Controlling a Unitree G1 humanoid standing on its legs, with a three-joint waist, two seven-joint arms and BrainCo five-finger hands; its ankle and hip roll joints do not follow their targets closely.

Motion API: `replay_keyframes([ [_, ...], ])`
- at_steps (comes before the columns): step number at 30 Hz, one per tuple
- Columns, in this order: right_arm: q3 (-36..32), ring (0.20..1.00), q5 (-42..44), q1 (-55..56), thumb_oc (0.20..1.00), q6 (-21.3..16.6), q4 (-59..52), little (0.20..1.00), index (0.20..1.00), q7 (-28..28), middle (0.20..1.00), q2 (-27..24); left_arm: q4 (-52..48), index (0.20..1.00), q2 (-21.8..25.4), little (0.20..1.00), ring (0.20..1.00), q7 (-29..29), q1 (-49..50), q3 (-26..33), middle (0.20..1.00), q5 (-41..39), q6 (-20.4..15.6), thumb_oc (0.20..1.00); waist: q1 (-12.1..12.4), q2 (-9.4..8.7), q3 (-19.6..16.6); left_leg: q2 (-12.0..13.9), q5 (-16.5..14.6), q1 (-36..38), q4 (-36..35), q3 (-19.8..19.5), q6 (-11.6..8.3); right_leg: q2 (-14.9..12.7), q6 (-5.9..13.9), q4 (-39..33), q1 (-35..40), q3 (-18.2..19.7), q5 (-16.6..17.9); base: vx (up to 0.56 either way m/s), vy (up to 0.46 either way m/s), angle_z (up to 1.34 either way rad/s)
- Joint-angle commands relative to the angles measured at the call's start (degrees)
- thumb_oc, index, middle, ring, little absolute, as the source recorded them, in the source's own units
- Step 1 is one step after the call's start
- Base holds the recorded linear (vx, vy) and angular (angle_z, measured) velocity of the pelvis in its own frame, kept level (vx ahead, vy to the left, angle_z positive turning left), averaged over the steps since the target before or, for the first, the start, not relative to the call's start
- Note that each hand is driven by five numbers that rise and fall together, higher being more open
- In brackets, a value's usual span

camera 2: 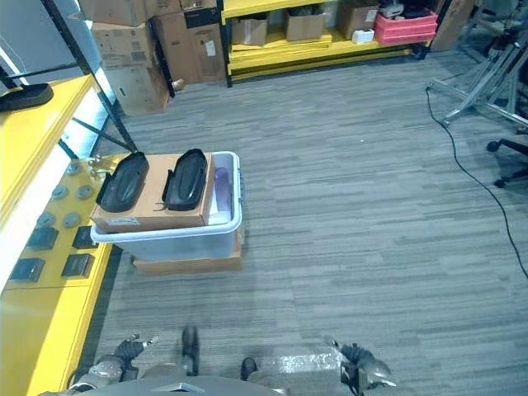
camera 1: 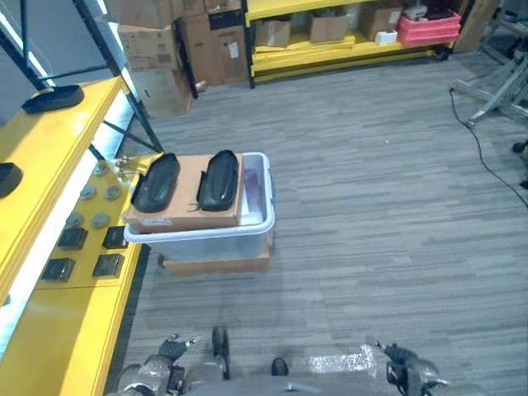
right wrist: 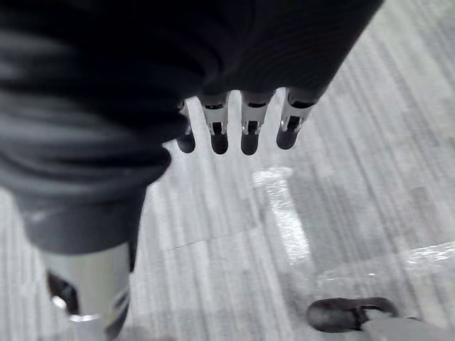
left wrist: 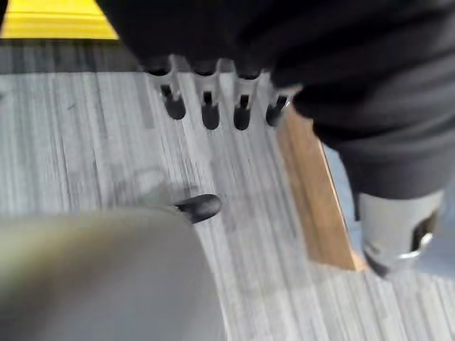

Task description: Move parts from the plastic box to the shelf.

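Note:
A clear plastic box (camera 1: 257, 224) stands on the floor beside the yellow shelf (camera 1: 49, 157). A brown cardboard box (camera 1: 191, 194) lies across its top and carries two black oval parts (camera 1: 157, 181) (camera 1: 219, 179) side by side. Two more black parts (camera 1: 52, 99) (camera 1: 7, 177) rest on the shelf's upper level. My left hand (camera 1: 157, 371) and right hand (camera 1: 408, 371) hang low at the near edge, well short of the box. Both are open and hold nothing, with the left hand's fingers (left wrist: 206, 106) and the right hand's fingers (right wrist: 249, 131) straight over the floor.
Small black square blocks (camera 1: 73, 238) and grey discs (camera 1: 88, 192) lie on the shelf's lower level. A flat cardboard base (camera 1: 214, 266) sits under the plastic box. Stacked cartons (camera 1: 157, 49), a yellow rack (camera 1: 330, 54) and a red crate (camera 1: 429, 26) line the back.

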Motion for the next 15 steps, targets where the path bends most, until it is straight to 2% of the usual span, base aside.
replay_keyframes([
  [1, -1.96, 1.0, 4.93, 1.54, 1.0, -1.0, 0.45, 1.0, 1.0, 0.83, 1.0, -0.76, 3.72, 1.0, -0.23, 1.0, 1.0, 0.69, -1.27, -1.04, 1.0, 3.15, 0.57, 1.0, 1.28, 2.55, 2.45, 0.51, -2.72, 5.09, 2.98, -0.27, 0.2, -5.33, 5.74, 0.75, 2.4, 3.28, -3.17, 0.29, 0.134, -0.38],
  [4, -0.78, 1.0, 2.14, 0.77, 1.0, -1.42, -0.51, 1.0, 1.0, 0.34, 1.0, -0.3, 4.78, 1.0, 0.05, 1.0, 1.0, 0.54, -0.48, -0.5, 1.0, 3.81, 0.84, 1.0, 1.73, 2.92, -0.07, -0.03, -4.12, 7.53, 2.37, 0.69, 1.6, -6.91, 7.01, 1.51, 4.39, 3.18, -4.52, 0.31, 0.159, -0.5],
  [5, -1.2, 1.0, 2.81, 0.93, 1.0, -1.75, -1.93, 1.0, 1.0, 0.08, 1.0, 0.36, 4.55, 1.0, 0.13, 1.0, 1.0, 0.6, -0.45, -0.82, 1.0, 4.19, 0.82, 1.0, 1.41, 2.77, -0.96, -0.35, -4.69, 8.65, 1.78, 1.59, 2.33, -7.63, 7.76, 4.46, 4.26, 3.09, -5.11, 0.3, 0.186, -0.28],
  [7, -0.79, 1.0, 2.67, 1.21, 1.0, -2.51, -4.83, 1.0, 1.0, -0.83, 1.0, 1.42, 3.41, 1.0, 1.09, 1.0, 1.0, 0.78, -1.18, -1.32, 1.0, 4.53, 0.6, 1.0, 0.85, 2.76, -0.81, -0.6, -5.83, 10.8, 1.07, 2.14, 3.78, -7.68, 8.93, 13.21, 1.22, 3.98, -4.79, 0.2, 0.188, 0.14],
  [8, 0.01, 1.0, 2.15, 0.51, 1.0, -3.47, -8.53, 1.0, 1.0, -3.53, 1.0, 2.71, 1.32, 1.0, 3.0, 1.0, 1.0, 2.16, -3.74, -2.14, 1.0, 4.33, 0.48, 1.0, -0.72, 2.87, 0.79, -0.2, -6.03, 11.9, 0.4, 1.71, 4.38, -6.24, 10.31, 21.49, -4.53, 6.71, -3.01, 0.16, 0.147, 0.34],
  [10, 1.51, 1.0, 1.07, 0.22, 1.0, -3.98, -14.98, 1.0, 1.0, -5.47, 1.0, 3.19, -0.39, 1.0, 4.34, 1.0, 1.0, 3.44, -6.62, -1.89, 1.0, 3.28, 0.2, 1.0, -1.66, 2.92, 1.01, -0.25, -6.64, 11.91, 0.04, 0.37, 4.17, -4.69, 9.19, 17.59, -6.71, 10.22, -4.22, 0.16, 0.043, 0.43],
  [11, 2.09, 1.0, -0.35, 0.91, 1.0, -4.34, -19.5, 1.0, 1.0, -6.57, 1.0, 2.82, -1.44, 1.0, 4.75, 1.0, 1.0, 4.07, -7.53, -1.48, 1.0, 2.71, -0.04, 1.0, -2.13, 2.95, 1.21, -0.45, -6.73, 12.05, 0.04, -0.35, 4.08, -4.2, 8.77, 15.08, -7.59, 11.94, -3.77, 0.1, -0.008, 0.55],
  [12, 2.07, 1.0, -0.41, 1.02, 1.0, -4.25, -19.67, 1.0, 1.0, -6.63, 1.0, 2.84, -1.46, 1.0, 4.75, 1.0, 1.0, 4.07, -7.49, -1.48, 1.0, 2.71, -0.03, 1.0, -2.19, 2.95, 1.26, -0.45, -6.78, 12.15, 0.04, -0.41, 4.09, -4.22, 8.77, 14.98, -7.42, 11.88, -3.79, 0.14, -0.06, 0.45],
  [13, 2.61, 1.0, -4.44, 3.73, 1.0, -5.01, -33.87, 1.0, 1.0, -8.39, 1.0, 1.21, -4.42, 1.0, 5.39, 1.0, 1.0, 5.4, -9.06, -0.5, 1.0, 1.34, -0.96, 1.0, -3.53, 2.72, 2.02, -0.53, -7.1, 12.18, 0.04, -1.91, 3.92, -3.58, 8.71, 11.43, -9.82, 14.88, -2.39, 0.1, -0.053, 0.36],
  [15, 1.97, 1.0, -5.36, 6.04, 1.0, -5.38, -38.14, 1.0, 1.0, -8.88, 1.0, 1.25, -5.68, 1.0, 5.31, 1.0, 1.0, 5.84, -9.15, -0.47, 1.0, 1.38, -0.96, 1.0, -3.89, 2.51, 1.96, -0.65, -7.16, 12.38, 0.04, -2.55, 4.04, -3.99, 8.54, 11.6, -8.95, 14.64, -2.99, 0.09, -0.065, 0.64],
])
